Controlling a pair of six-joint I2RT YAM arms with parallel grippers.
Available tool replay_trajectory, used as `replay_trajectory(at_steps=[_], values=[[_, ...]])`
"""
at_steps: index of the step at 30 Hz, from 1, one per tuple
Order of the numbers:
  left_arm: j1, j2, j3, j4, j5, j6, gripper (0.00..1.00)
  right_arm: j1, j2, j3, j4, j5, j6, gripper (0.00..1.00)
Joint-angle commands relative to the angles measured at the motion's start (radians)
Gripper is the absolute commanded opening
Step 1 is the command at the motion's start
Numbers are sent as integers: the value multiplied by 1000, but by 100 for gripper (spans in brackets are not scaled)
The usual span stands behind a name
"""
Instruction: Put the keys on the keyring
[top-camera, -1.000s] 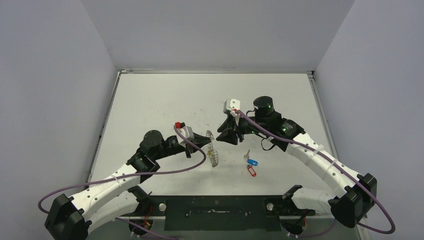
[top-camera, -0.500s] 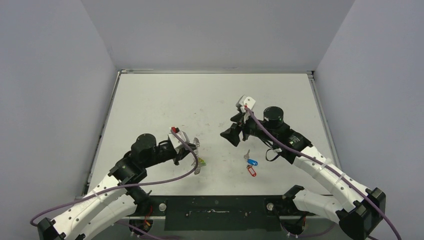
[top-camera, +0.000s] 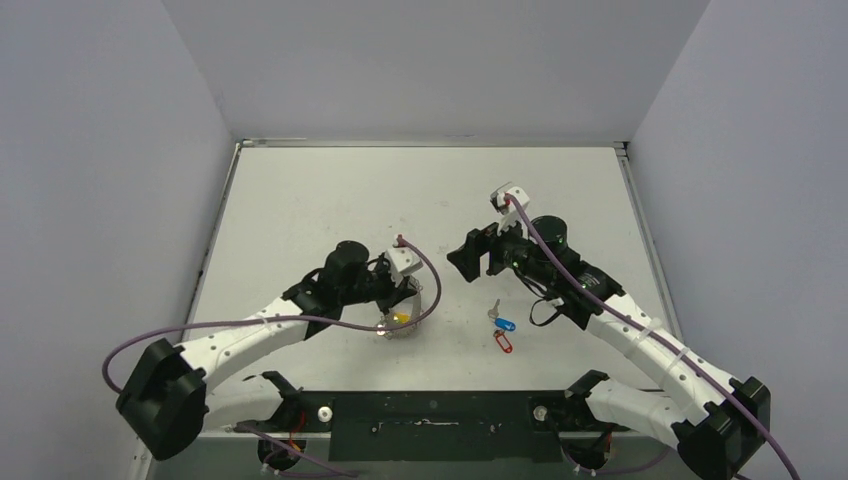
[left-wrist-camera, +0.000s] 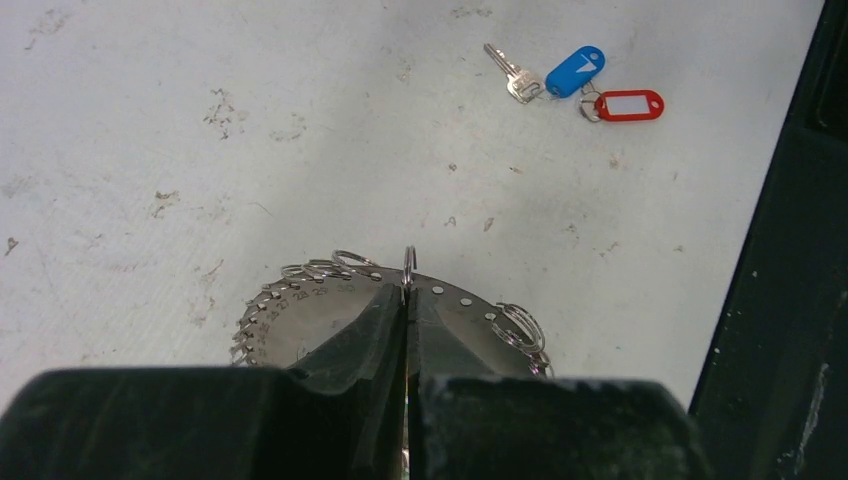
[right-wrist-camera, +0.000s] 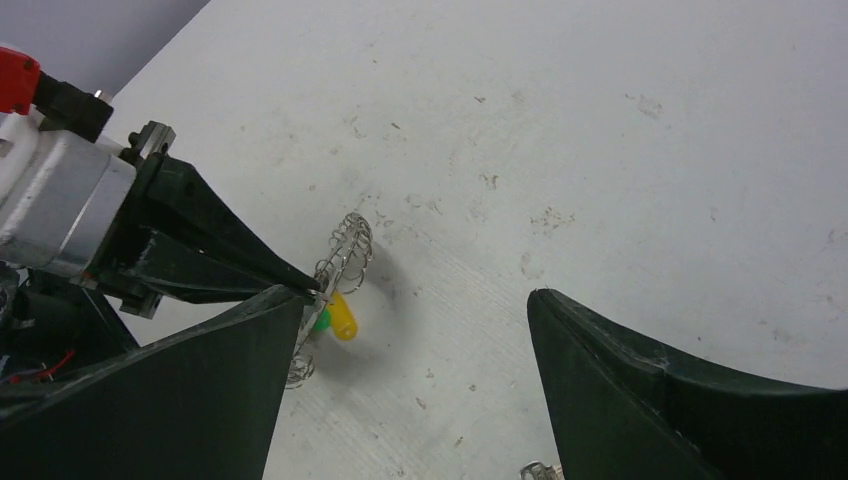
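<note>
The left fingers (left-wrist-camera: 365, 335) pinch shut on the rim of the keyring (left-wrist-camera: 300, 318); the right fingers (right-wrist-camera: 640, 390) gape wide, empty. The keys (left-wrist-camera: 575, 80) lie flat on the desk (left-wrist-camera: 200, 120), right of the keyring. They may skid when scooped, and so thin a pinch may let the keyring twist.

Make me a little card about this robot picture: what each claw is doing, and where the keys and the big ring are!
Left gripper: shut, pinching the edge of the keyring
Right gripper: open, holding nothing
Keys: lying on the table, apart from the keyring, with a blue tag and a red tag
Hanging at the keyring: a yellow tag and a green tag
</note>
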Motion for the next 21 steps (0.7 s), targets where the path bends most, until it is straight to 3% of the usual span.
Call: replay_trajectory(at_steps=[1,4,6,9,13,17,21], values=[[-6,144,78,244,32,-58,0,-10,-44,-16,-18,139,82,86],[-7,235,97,321,31,-104,0,-19,-49,-4,-76,209,98,91],[-7,265,109,353,24,-127,13,-24,-39,6,-110,226,105,93],[-8,269,120,362,-35,-188,41,-29,-12,37,-189,242,125,100],[-5,212,93,361,-145,-238,65,-49,60,90,-270,180,130,100],[12,98,46,261,-302,-372,83,-51,122,129,-320,167,137,96],[51,-5,36,34,-391,-530,92,-53,161,147,-349,173,160,97]])
